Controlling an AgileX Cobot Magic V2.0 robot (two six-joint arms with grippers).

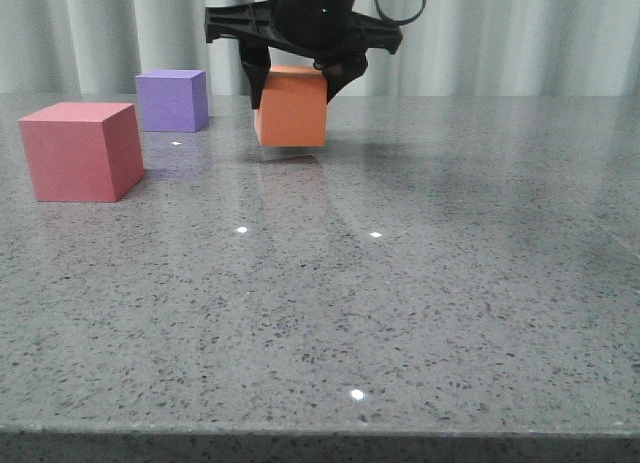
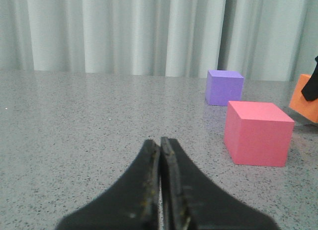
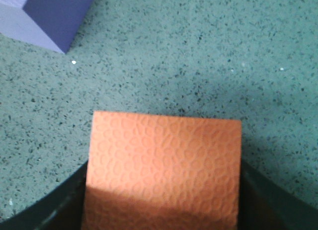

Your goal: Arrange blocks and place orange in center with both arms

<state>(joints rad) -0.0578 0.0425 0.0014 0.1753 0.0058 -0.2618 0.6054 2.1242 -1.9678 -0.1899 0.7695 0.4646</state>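
- Left tool (image 2: 160, 190) — fingers pressed together, empty, low over the speckled grey worktop (image 1: 400, 313).
- Matte red-pink cube (image 1: 80, 150) nearest, matte purple cube (image 1: 172, 100) behind.
- Right tool (image 1: 295, 78) clamps the matte orange cube (image 1: 291, 108) — slightly tilted, lifted; it could slip or land crooked.

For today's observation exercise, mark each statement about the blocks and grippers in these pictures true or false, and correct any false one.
1. The right gripper holds the orange cube off the table. True.
2. The left gripper is wide open. False: its fingers are shut together, holding nothing.
3. The purple cube sits on top of the red-pink cube. False: both rest on the table, apart.
4. The purple cube lies farther back than the red-pink cube. True.
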